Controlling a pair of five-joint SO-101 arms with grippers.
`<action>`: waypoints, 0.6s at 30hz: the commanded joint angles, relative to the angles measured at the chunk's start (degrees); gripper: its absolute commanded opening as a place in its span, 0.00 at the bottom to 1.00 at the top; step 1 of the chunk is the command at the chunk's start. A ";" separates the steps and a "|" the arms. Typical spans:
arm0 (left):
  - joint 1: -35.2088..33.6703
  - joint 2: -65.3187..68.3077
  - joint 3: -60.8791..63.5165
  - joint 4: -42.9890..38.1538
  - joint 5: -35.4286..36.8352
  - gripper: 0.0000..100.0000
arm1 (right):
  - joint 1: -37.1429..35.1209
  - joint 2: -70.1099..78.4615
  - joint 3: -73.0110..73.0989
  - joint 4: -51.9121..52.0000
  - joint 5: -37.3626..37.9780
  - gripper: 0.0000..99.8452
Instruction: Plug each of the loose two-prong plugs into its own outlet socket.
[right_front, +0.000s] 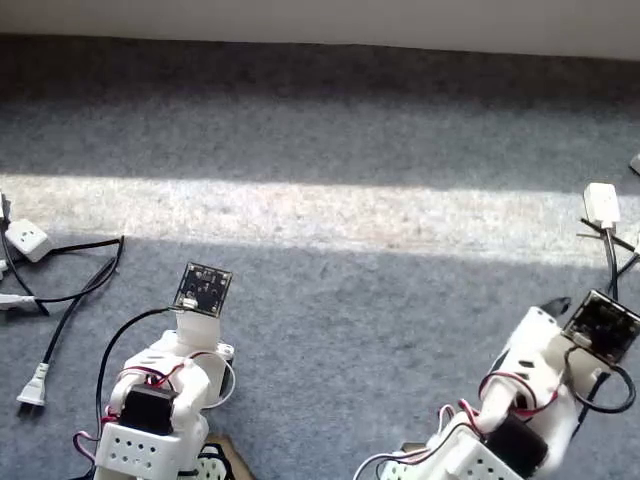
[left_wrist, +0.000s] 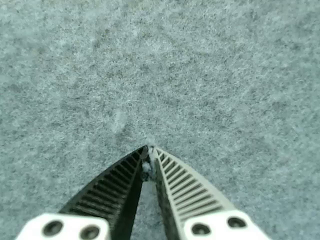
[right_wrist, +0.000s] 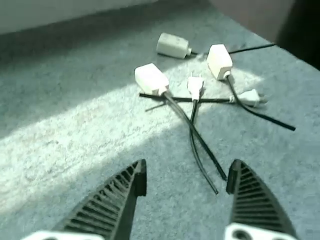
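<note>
From its wrist, the right gripper (right_wrist: 185, 175), fingers spread apart, faces three white outlet sockets (right_wrist: 151, 79) and two plugs (right_wrist: 195, 87), cords crossing on grey carpet (right_wrist: 75, 125). From above, another two-prong plug (right_front: 33, 388) lies far left. The left gripper (left_wrist: 150, 152) is clenched, tips pressed together.

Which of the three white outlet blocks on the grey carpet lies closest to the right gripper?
The white rectangular outlet block whose black cord runs toward the open right gripper; the other two lie farther off.

Hand (right_wrist: 187, 175) spread, plugs (right_wrist: 195, 86), sockets (right_wrist: 151, 78) beyond
</note>
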 joint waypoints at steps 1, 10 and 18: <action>-0.04 -0.22 1.19 0.09 -0.35 0.03 | 2.86 1.54 -10.51 -1.45 -0.35 0.26; -0.04 -0.22 1.19 0.09 -0.35 0.03 | 4.88 43.21 -40.57 0.75 -0.62 0.26; -0.04 -0.22 1.19 0.09 -0.35 0.03 | 4.26 74.42 -70.64 10.51 -0.62 0.26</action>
